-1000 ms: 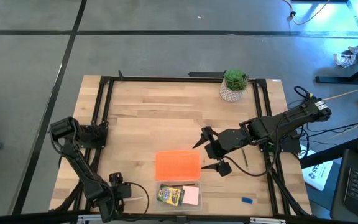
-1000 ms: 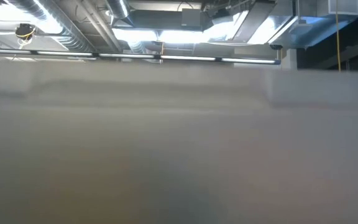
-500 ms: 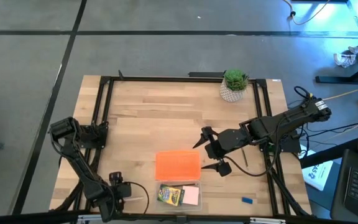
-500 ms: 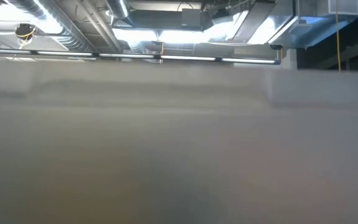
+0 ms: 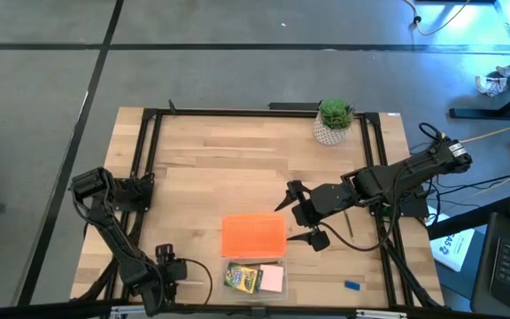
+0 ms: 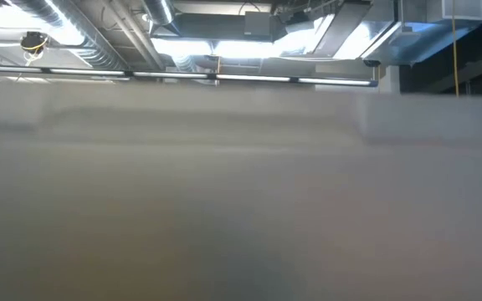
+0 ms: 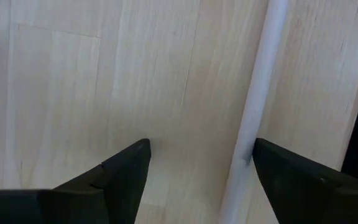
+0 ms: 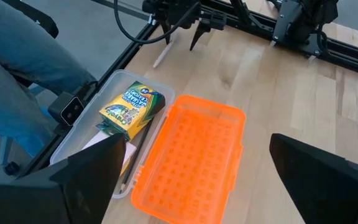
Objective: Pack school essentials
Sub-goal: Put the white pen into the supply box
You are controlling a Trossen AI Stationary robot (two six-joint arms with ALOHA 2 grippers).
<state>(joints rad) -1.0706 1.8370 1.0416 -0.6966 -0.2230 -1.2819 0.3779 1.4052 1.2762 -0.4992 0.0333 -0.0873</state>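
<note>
At the near edge of the table, a thin white pencil-like stick (image 5: 200, 283) lies flat on the pale wood, just beside the clear plastic case (image 8: 82, 144) that already holds the green-and-yellow crayon box (image 5: 243, 278) and the pale pink square pad (image 5: 273, 279). Its long axis runs roughly along the table edge, pointing toward the case. In my left wrist view the stick (image 7: 253, 118) passes close inside one finger, so it sits between my spread fingers but well off centre. My left gripper (image 5: 168, 270) hangs open directly over it, touching nothing as far as I can tell, and is plainly the nearer of my two. I judge the grasp calls for a small sideways shift so the stick lies midway, then a straight descent. The orange ribbed lid (image 5: 253, 236) lies beside the case. My right gripper (image 5: 305, 216) waits open just beyond that lid, empty. The tiny blue piece (image 5: 352, 285) lies well apart toward my right.
</note>
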